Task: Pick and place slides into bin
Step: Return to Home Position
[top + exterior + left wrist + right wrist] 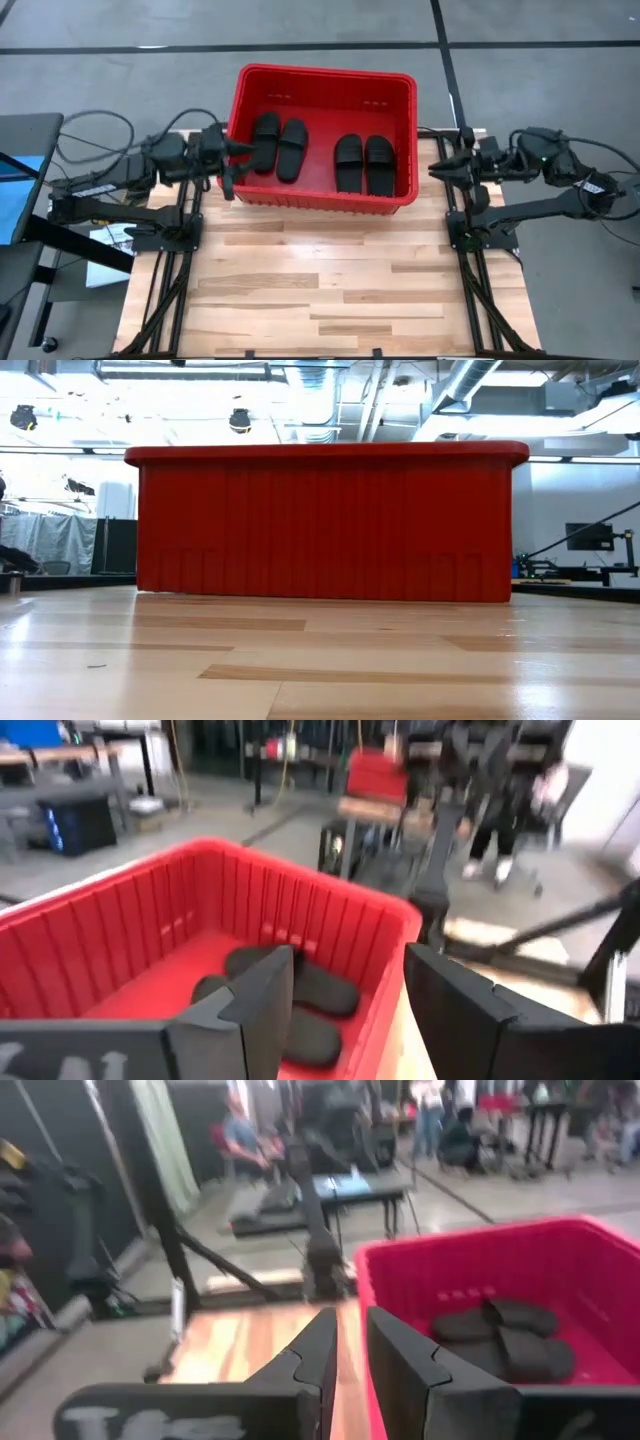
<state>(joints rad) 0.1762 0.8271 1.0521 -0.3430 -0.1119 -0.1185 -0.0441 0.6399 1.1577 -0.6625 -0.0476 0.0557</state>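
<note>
The red bin (326, 71) stands at the table's far middle and fills the low view (330, 525). Four black slides lie flat on its floor. Two are at the left (278, 145) and two at the right (364, 164). My left gripper (230, 167) is open and empty at the bin's left wall, with slides showing past its fingers (305, 992). My right gripper (440, 163) is empty beside the bin's right wall, its fingers a narrow gap apart (350, 1330). Its wrist view shows two slides (500, 1335) inside the bin (470, 1245).
Bare wooden tabletop (330, 280) stretches from the bin to the near edge. Both arm bases stand at the table's left and right edges. People and equipment show in the room beyond the table (240, 1135).
</note>
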